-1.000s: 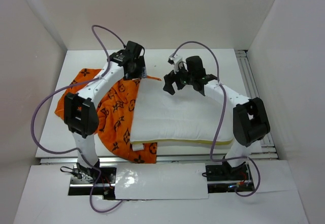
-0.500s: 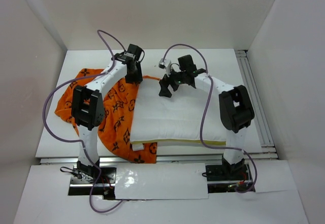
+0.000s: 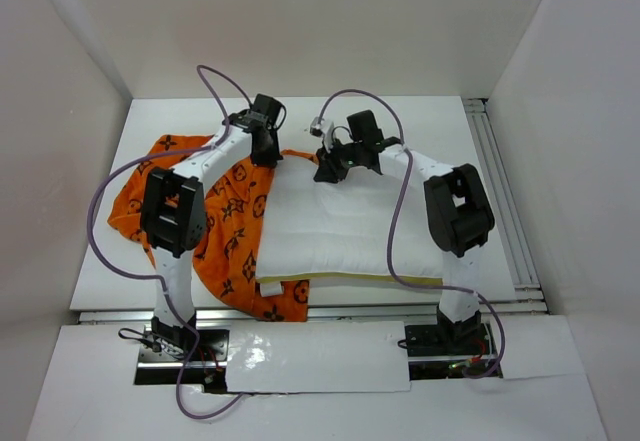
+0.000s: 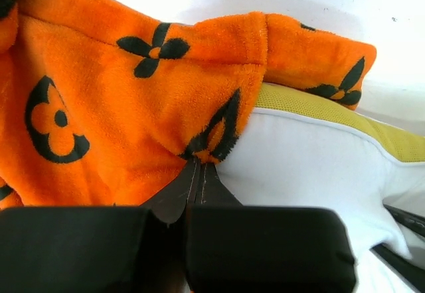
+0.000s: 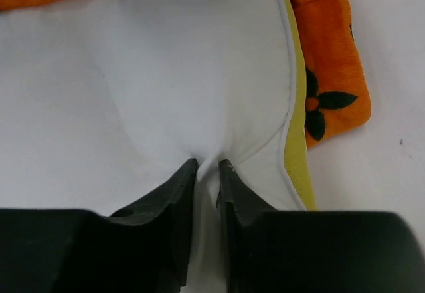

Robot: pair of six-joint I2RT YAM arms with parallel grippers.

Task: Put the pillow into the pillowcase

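**Pillow** (image 3: 350, 226). White, lying flat on the table (image 3: 440, 121), right of centre, one long side toward the arm bases. Nearly all of its upper face was uncovered. Its left margin rested on the pillowcase.

**Pillowcase** (image 3: 215, 216). Orange with a brown print, rumpled across the left half of the table. Part of it ran under the pillow's left edge and showed again at the near left corner. A tab of it also showed beyond the far left corner.

**Left gripper** (image 4: 198, 173). Placed at the pillow's far left corner. Its fingers were pressed together on a fold of the pillowcase hem, which draped over the yellow seam (image 4: 319, 107) there.

**Right gripper** (image 5: 207, 167). Placed near the left one, on the pillow's far edge. Its fingers were narrowed to a slit, with a pinch of the white cover caught between them.

**Progress.** Judged early.
- Done: both grasps were set, one on each item, at the corner where the two met.
- Left: spreading the mouth of the case, feeding the pillow's corner and then its whole body inside, and drawing the fabric along its full length.
- Unclear: whether the far left corner sat inside the opening or merely beneath a loose flap could not be told.
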